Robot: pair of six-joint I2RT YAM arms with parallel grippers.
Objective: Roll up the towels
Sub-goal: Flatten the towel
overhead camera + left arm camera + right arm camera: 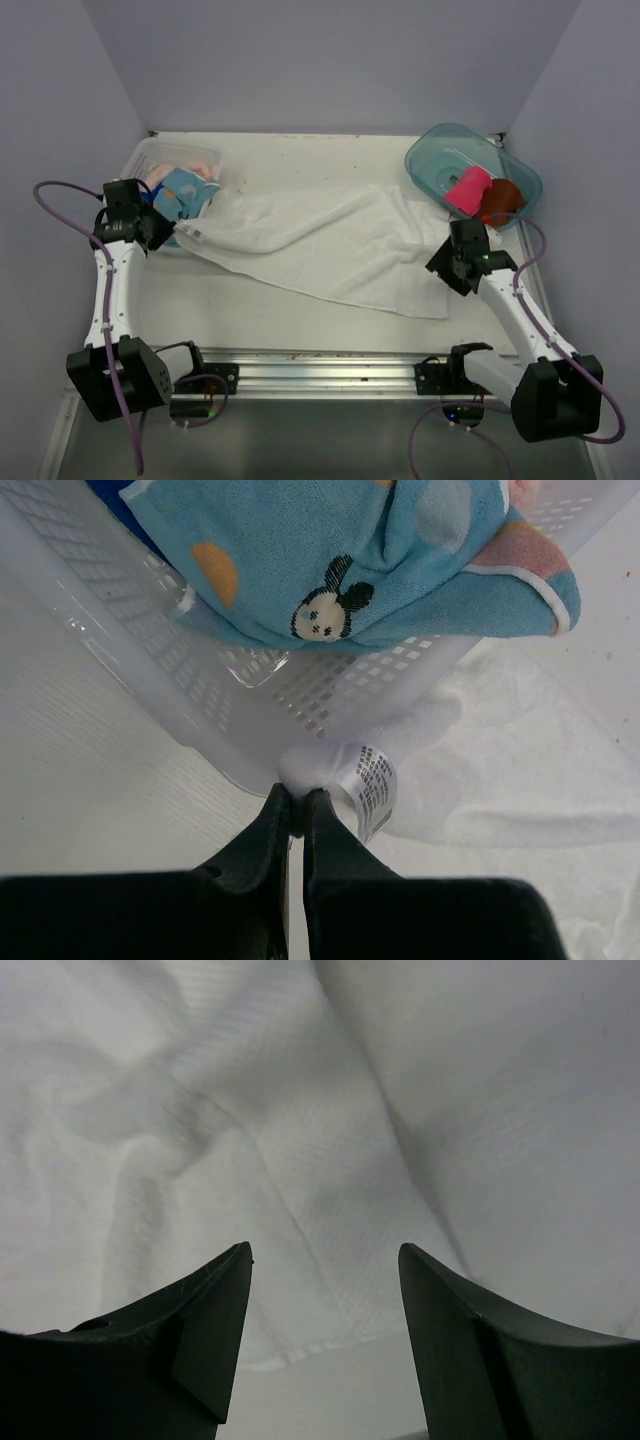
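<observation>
Beyond left gripper [297,800], pinching white towel [500,780]: basket [150,670] holding cartoon towel [350,560]. Past right gripper [325,1250], jaws apart: tub [430,150] with pink towel [466,190], brown towel [503,197].

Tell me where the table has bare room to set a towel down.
Bare: the near strip between the white towel and the rail, and the far strip between basket and tub. Crowded: the middle, covered by the towel.

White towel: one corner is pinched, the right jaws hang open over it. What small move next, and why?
Probably lower the right gripper and close it on the white towel beneath. The left gripper is shut on the corner by the care label, and the towel lies wrinkled; a second hold could pull it flat.
</observation>
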